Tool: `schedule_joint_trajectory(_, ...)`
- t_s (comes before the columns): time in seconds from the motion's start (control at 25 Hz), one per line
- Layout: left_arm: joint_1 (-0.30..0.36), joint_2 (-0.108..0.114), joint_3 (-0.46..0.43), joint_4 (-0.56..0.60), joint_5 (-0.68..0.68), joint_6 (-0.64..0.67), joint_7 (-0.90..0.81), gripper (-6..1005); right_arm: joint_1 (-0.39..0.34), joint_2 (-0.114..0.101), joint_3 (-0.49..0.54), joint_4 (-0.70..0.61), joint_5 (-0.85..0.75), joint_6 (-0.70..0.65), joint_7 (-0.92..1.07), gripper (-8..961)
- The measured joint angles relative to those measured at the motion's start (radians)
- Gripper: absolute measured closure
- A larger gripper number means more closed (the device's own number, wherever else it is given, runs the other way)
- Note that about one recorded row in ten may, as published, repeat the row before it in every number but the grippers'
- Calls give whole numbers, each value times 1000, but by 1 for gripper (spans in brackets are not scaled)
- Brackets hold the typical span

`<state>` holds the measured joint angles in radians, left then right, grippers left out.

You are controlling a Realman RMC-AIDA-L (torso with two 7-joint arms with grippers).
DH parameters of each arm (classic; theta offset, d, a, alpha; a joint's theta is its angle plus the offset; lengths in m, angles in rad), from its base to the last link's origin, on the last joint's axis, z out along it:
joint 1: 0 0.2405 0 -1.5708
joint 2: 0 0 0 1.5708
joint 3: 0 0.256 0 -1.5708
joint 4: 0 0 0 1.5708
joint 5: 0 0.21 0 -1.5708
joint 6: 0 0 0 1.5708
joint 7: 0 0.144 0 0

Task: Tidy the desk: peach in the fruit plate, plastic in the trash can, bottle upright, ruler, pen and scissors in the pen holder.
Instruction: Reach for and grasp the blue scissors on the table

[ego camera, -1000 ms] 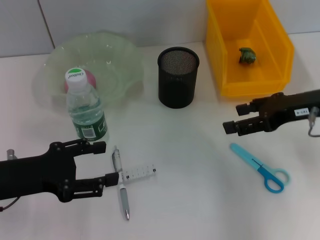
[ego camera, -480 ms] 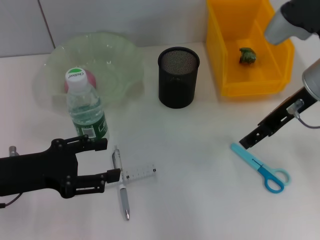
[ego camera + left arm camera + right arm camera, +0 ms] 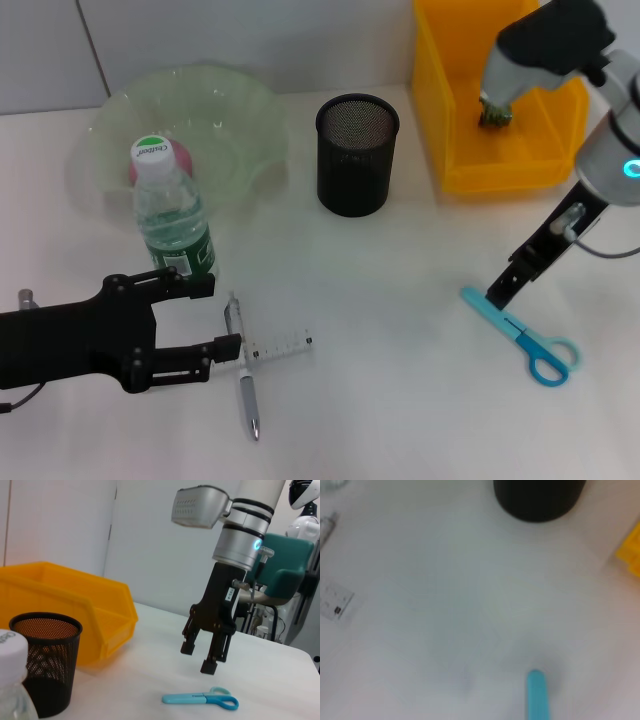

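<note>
Blue-handled scissors (image 3: 520,334) near the desk's right edge are being addressed, the right gripper (image 3: 499,291) poised above with fingers apart, a descent onto the blades being called for next, while the left gripper (image 3: 212,319) is held spread beside the pen (image 3: 241,365).

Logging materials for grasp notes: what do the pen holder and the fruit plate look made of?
Pen holder: black metal mesh, likely; fine perforated weave shows on its wall. Fruit plate: pale green translucent glass or plastic, wavy rim; which one is unclear.

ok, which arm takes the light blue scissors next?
Right. The right gripper hangs open, pointing down, just above the blade end of the light blue scissors. The left gripper sits across the table by the silver pen and clear ruler.
</note>
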<state>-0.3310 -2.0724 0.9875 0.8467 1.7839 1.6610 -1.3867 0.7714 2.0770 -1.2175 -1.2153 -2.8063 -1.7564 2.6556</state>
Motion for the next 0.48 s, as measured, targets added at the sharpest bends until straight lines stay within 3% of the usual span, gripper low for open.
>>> schedule_joint_trajectory(0.48, -3, 3, -5, 0, -1, 0, 0, 186, 42, 2, -68, 160, -9, 101, 28, 135)
